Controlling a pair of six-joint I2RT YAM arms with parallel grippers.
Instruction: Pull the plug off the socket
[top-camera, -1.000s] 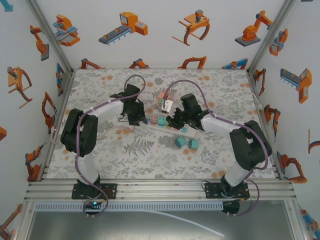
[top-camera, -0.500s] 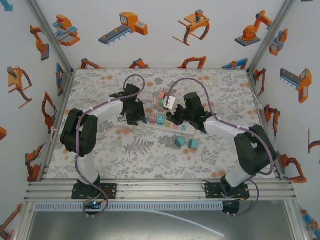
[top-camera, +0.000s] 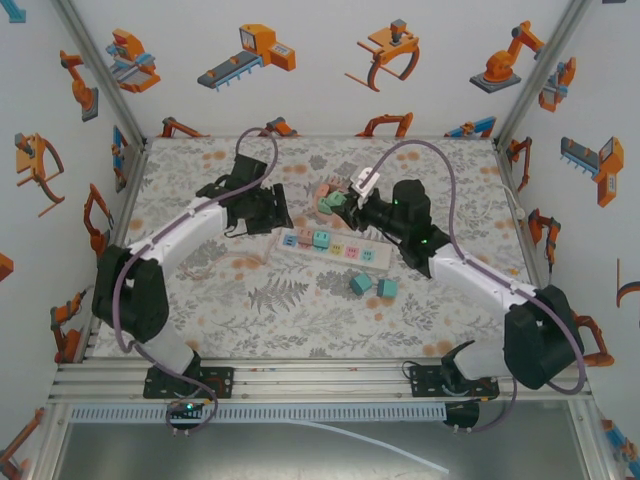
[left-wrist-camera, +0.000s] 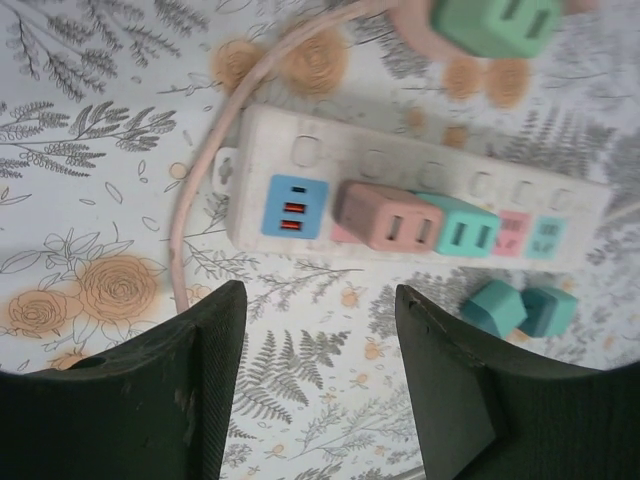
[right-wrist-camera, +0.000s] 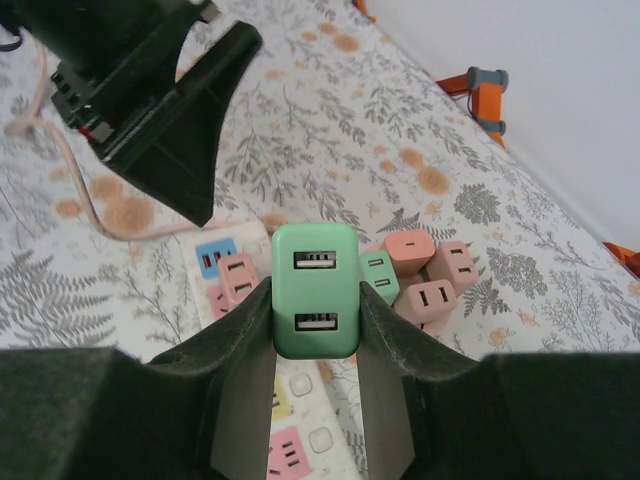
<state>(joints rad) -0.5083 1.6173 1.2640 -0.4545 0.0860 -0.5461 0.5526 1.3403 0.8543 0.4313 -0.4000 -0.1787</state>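
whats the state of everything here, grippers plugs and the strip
power strip: lying flat, some sockets free
right gripper: shut on the green plug
green plug: out of the power strip, held up in the air
left gripper: open, empty, above the power strip
pink plug: plugged into the power strip
teal plug: plugged in next to the pink plug
two loose teal plugs: unplugged, lying beside the power strip

I see two teal cubes (top-camera: 360, 284) side by side, loose on floral table (top-camera: 300, 322). Pink adapters (right-wrist-camera: 430, 275) heaped toward far side. Orange robot pictures (top-camera: 255, 50) on white walls (top-camera: 320, 95). Metal rail (top-camera: 320, 376) along near edge.
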